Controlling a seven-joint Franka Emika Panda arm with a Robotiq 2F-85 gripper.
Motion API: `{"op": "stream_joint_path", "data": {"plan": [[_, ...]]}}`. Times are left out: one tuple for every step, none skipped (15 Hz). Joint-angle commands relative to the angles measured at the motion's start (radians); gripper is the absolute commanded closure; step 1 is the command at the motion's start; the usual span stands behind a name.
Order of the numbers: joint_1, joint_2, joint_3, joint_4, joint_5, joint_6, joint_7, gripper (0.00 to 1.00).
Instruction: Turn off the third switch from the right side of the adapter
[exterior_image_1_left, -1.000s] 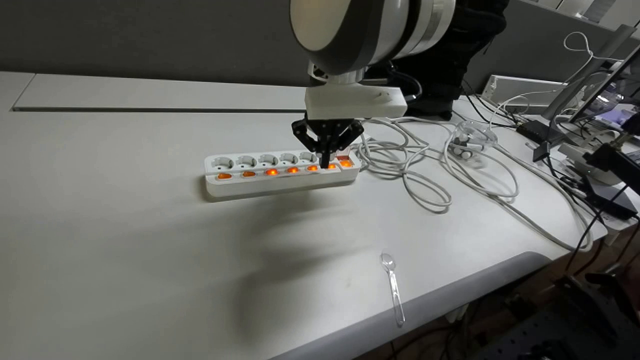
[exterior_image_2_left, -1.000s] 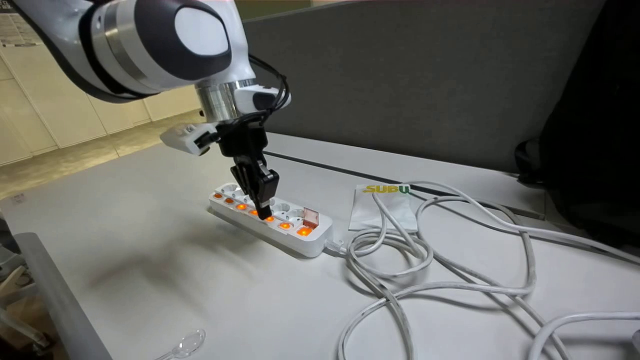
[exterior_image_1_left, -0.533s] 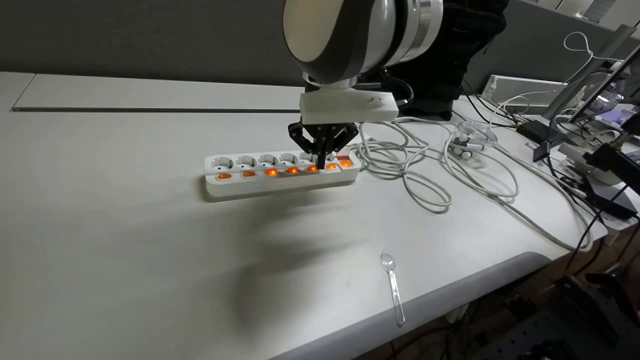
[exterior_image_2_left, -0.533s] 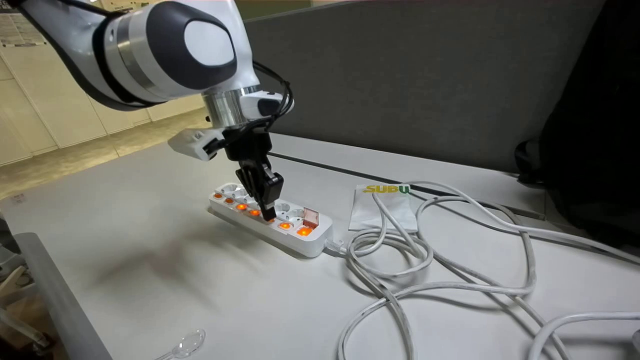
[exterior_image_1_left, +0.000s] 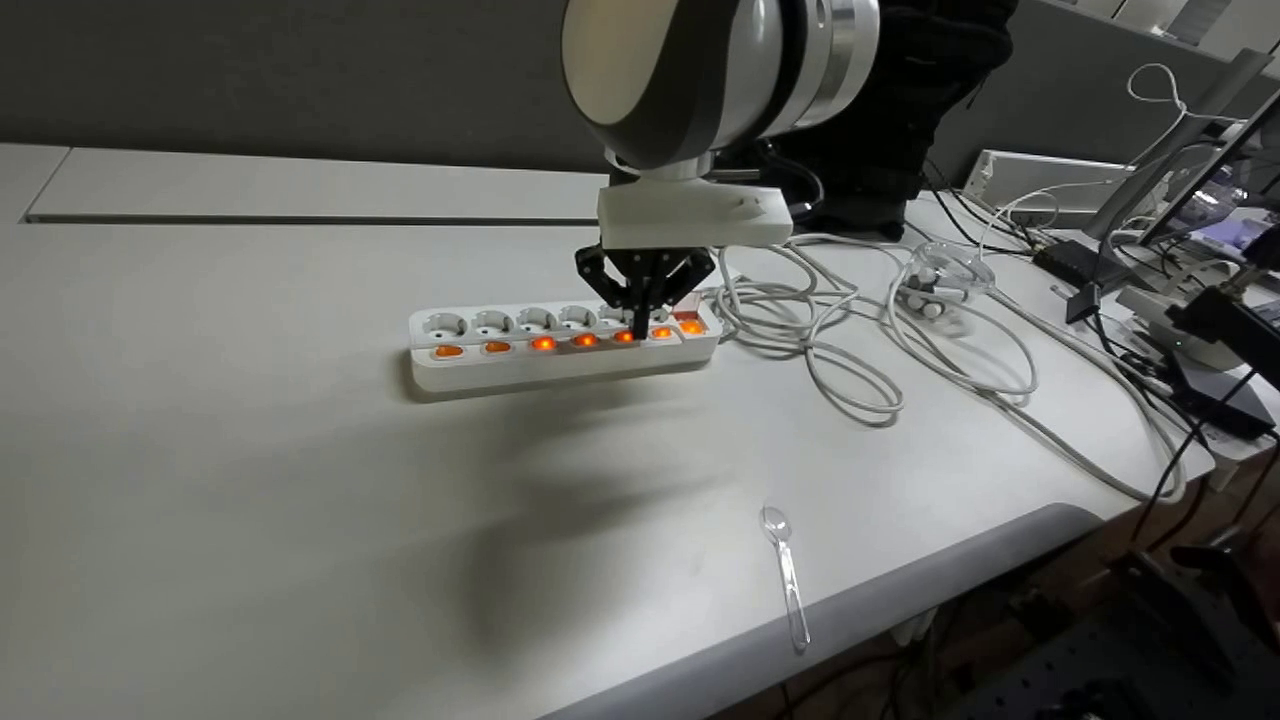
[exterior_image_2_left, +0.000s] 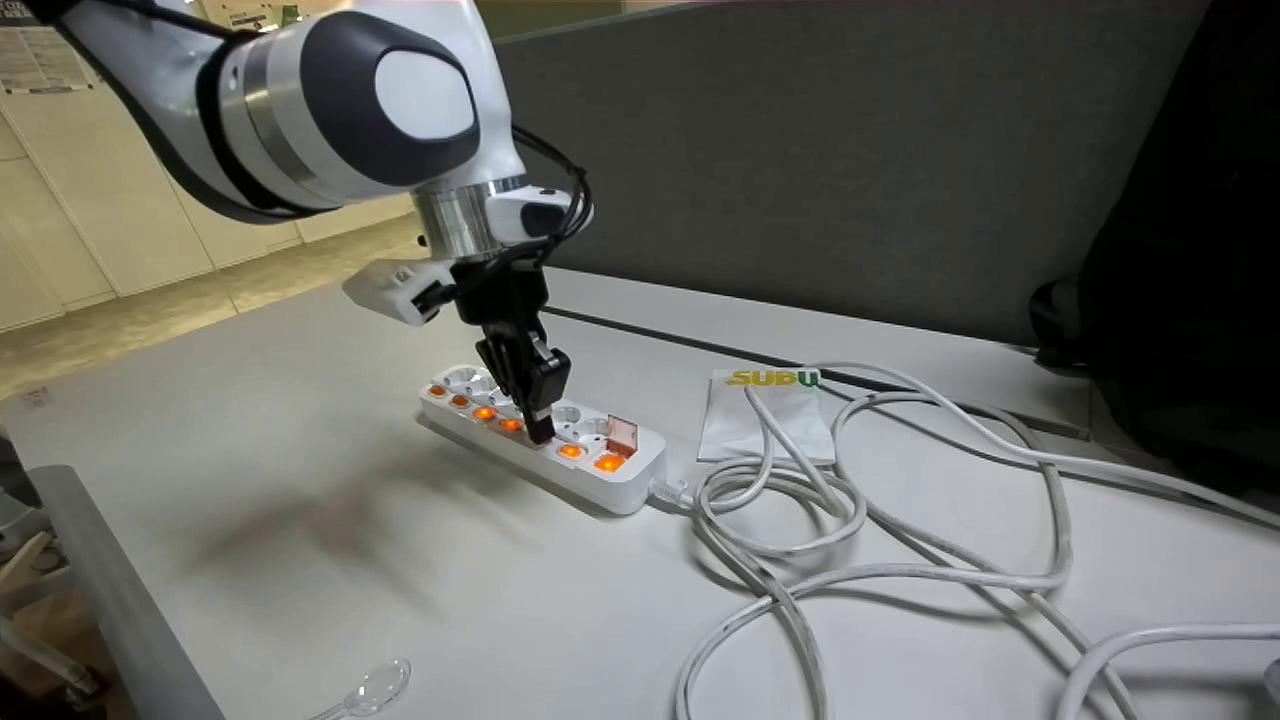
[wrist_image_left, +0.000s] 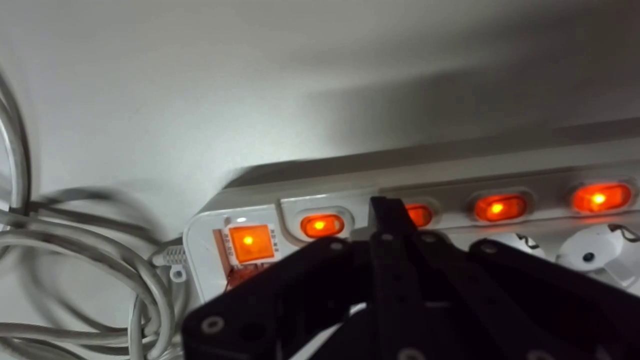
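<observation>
The fingers (wrist_image_left: 392, 225), pressed together around nothing, are coming lower over the power strip (exterior_image_1_left: 560, 371) and partly covering its third switch (wrist_image_left: 420, 215), which is glowing just beside them, so the press is probably nearing and the turning-off still waiting.

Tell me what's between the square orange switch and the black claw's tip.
In the wrist view, one small glowing oval switch lies between the square switch and the gripper.

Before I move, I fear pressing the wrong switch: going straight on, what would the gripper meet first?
Most likely the adapter, at the edge of the third switch from the cable or just beside it. The gripper hides the exact spot, and any gap is unclear.
</observation>
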Motion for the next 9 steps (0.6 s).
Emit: {"op": "stream_joint_path", "data": {"plan": [[0.016,0.043,-0.016,0.034,0.021,-0.006,-0.003,1.0],[0.016,0.049,-0.017,0.036,0.023,-0.004,0.0,1.0],[0.015,0.057,-0.019,0.038,0.026,-0.002,0.004,1.0],[0.014,0.064,-0.021,0.04,0.03,-0.002,0.005,1.0],[0.01,0.067,-0.02,0.042,0.039,0.0,0.003,1.0],[0.006,0.069,-0.018,0.042,0.05,0.002,0.0,1.0],[-0.006,0.069,-0.007,0.04,0.07,0.0,-0.012,1.0],[-0.016,0.066,0.003,0.039,0.092,-0.004,-0.022,1.0],[-0.028,0.061,0.015,0.037,0.12,-0.014,-0.036,1.0]]}}
